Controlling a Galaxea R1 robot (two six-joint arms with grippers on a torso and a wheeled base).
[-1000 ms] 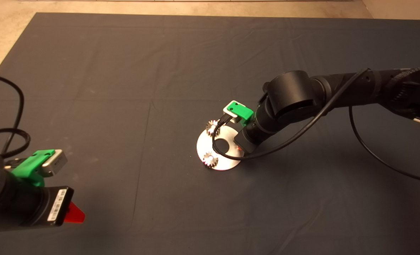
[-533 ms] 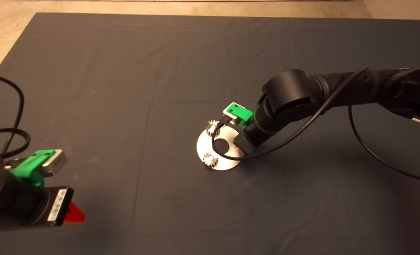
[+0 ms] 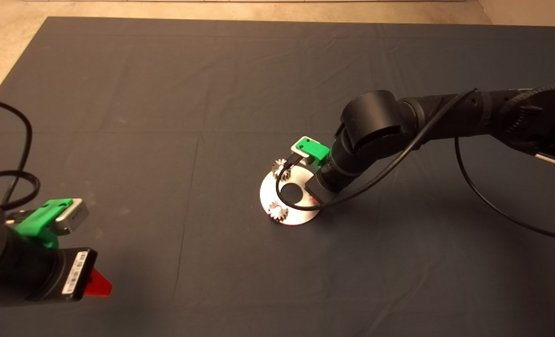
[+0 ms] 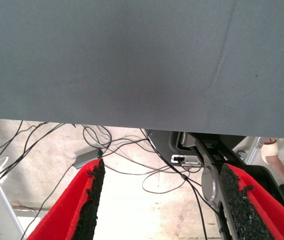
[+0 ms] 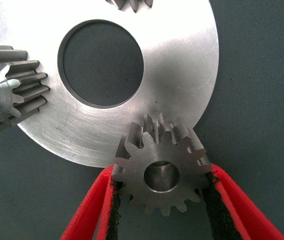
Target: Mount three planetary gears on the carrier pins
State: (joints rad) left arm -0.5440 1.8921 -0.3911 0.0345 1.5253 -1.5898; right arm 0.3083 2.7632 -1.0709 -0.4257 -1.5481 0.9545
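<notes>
I worked in what looked like a lab or test workshop. My surface was covered by a dark mat [image 3: 165, 93], with bare concrete floor [image 3: 6, 42] beyond its edge. Loose cables [image 4: 132, 150] trailed across that floor past a small grey box [image 4: 86, 160] and the metal base of some equipment [image 4: 209, 182]. A person's foot [image 4: 271, 150] showed at the side.

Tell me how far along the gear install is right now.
Two planetary gears sit on the disc already: one at its far edge, one at its near edge. The right gripper holds the third gear at the disc's rim; its seating and release remain. The left gripper waits open at the mat's lower left.
</notes>
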